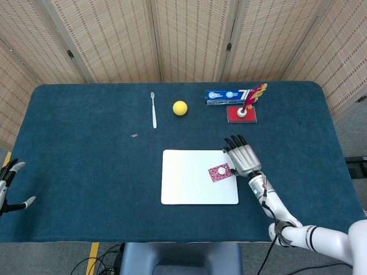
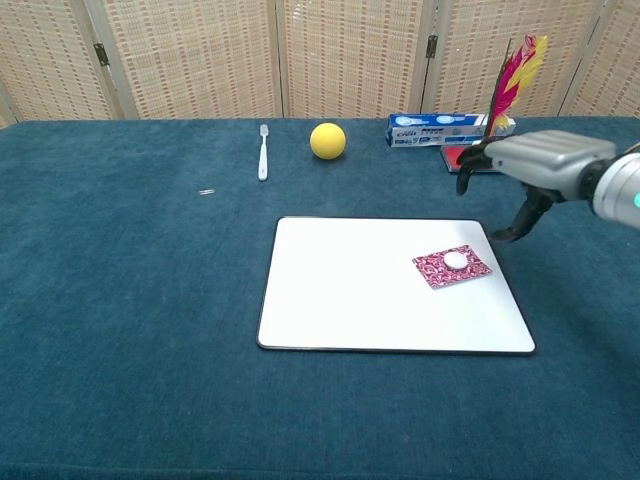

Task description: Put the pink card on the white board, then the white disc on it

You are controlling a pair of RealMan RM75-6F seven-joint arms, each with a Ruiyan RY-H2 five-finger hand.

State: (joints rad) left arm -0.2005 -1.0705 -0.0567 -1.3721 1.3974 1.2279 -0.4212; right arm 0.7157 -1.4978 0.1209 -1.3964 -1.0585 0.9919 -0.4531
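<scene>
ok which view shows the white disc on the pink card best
The chest view: the white disc sits unobstructed on the pink card, nearer and larger. The head view shows the disc only as a small dot close beside the right hand.

The left robot hand [image 1: 10,186] is cut off by the head view's left edge. The print on the blue box [image 2: 450,127] at upper right is too small to read.

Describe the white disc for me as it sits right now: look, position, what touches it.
The white disc is small, round, plain white and smooth-looking; its material can't be told. It lies flat near the middle of the pink patterned card, which rests on the right part of the white board. Only the card touches it. The right hand is raised to the disc's right, fingers spread, clear of it.
</scene>
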